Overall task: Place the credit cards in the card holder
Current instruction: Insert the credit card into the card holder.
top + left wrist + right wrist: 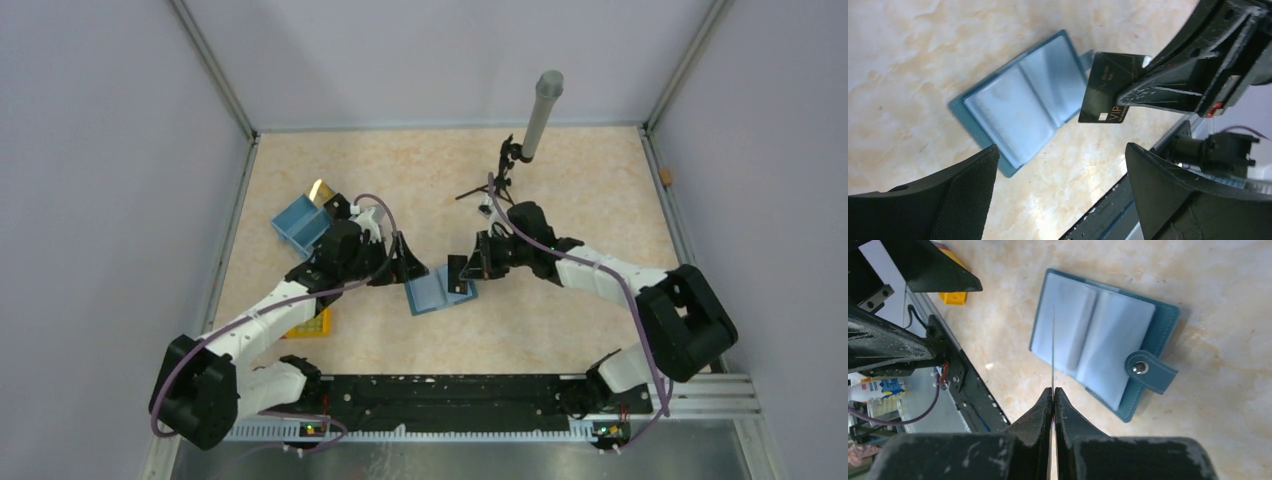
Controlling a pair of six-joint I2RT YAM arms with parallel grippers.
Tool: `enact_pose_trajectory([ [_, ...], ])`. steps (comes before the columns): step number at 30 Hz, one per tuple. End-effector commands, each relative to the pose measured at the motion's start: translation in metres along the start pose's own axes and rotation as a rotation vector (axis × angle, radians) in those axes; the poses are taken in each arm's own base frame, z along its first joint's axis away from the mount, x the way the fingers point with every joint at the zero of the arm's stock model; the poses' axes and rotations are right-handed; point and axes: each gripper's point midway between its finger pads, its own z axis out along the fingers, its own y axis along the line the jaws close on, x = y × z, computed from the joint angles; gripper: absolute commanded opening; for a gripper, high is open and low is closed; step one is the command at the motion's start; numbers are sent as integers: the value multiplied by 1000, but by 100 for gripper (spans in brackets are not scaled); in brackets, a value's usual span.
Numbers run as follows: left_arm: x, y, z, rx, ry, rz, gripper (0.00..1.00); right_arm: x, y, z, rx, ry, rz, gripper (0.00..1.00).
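**Black card pinched over the open card holder**

Closest to the bases, a yellow block lies beside the left arm, behind the left gripper. That gripper's jaws stand wide apart with nothing between them. Just ahead of its fingertips the card holder lies opened flat on the table, pale blue pockets facing up.

The right gripper is clamped tight on a black credit card. The card is held on edge and points out from the fingertips over the holder's pockets. The holder's clasp tab lies off to the card's right in the right wrist view. Whether the card's far edge touches the holder cannot be told.

Beyond the left gripper sits a blue tray box, with a gold card at its far corner. Beyond the right gripper a grey post stands upright.
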Motion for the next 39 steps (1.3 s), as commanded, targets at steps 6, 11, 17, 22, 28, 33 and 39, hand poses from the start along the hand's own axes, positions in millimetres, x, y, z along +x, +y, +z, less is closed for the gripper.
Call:
enact_pose_trajectory([
  [6, 10, 46, 19, -166, -64, -169, 90, -11, -14, 26, -38, 61, -7, 0],
  [11, 23, 58, 28, -184, -25, -186, 80, -9, -12, 34, -82, 66, 2, 0],
  [17, 31, 67, 35, -204, 0, -196, 70, -3, -18, 41, -92, 86, 22, 0],
  [22, 36, 73, 39, -220, 16, -199, 65, -1, -23, 45, -83, 89, 30, 0],
  [28, 43, 82, 41, -247, 38, -202, 59, 0, -29, 49, -66, 89, 49, 0],
  [33, 49, 89, 43, -270, 54, -203, 56, 4, -38, 53, -42, 99, 97, 0],
  [39, 53, 92, 44, -279, 62, -203, 52, 18, -48, 57, -22, 137, 150, 0],
])
